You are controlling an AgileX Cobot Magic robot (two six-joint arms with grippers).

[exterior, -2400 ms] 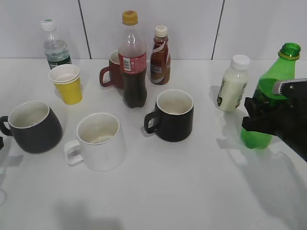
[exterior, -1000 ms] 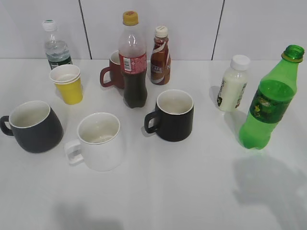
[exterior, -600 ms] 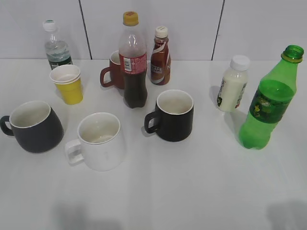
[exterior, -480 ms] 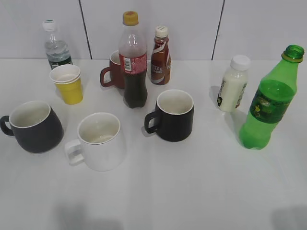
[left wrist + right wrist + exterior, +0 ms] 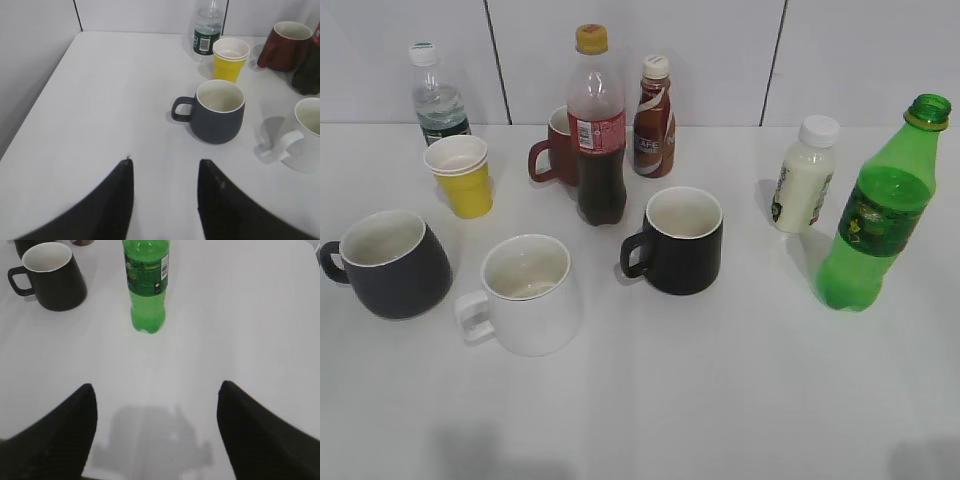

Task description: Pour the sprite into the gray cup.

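Observation:
The sprite (image 5: 876,215) is a green bottle with no cap, standing upright at the right of the table; it also shows in the right wrist view (image 5: 146,284). The gray cup (image 5: 388,264) stands at the far left, handle to the left, and shows in the left wrist view (image 5: 216,111). My left gripper (image 5: 165,162) is open and empty, well short of the gray cup. My right gripper (image 5: 156,387) is open wide and empty, held back from the sprite. Neither gripper shows in the exterior view.
A white mug (image 5: 528,293) and a black mug (image 5: 681,240) stand mid-table. Behind are a cola bottle (image 5: 597,130), a brown coffee bottle (image 5: 653,104), a red mug (image 5: 555,148), yellow cups (image 5: 460,175), a water bottle (image 5: 434,95) and a white milk bottle (image 5: 801,175).
My right gripper, which was at the sprite 2.4 s ago, has let go and drawn back out of the exterior view. The sprite stands free. The gripper's shadow on the table has shrunk away.

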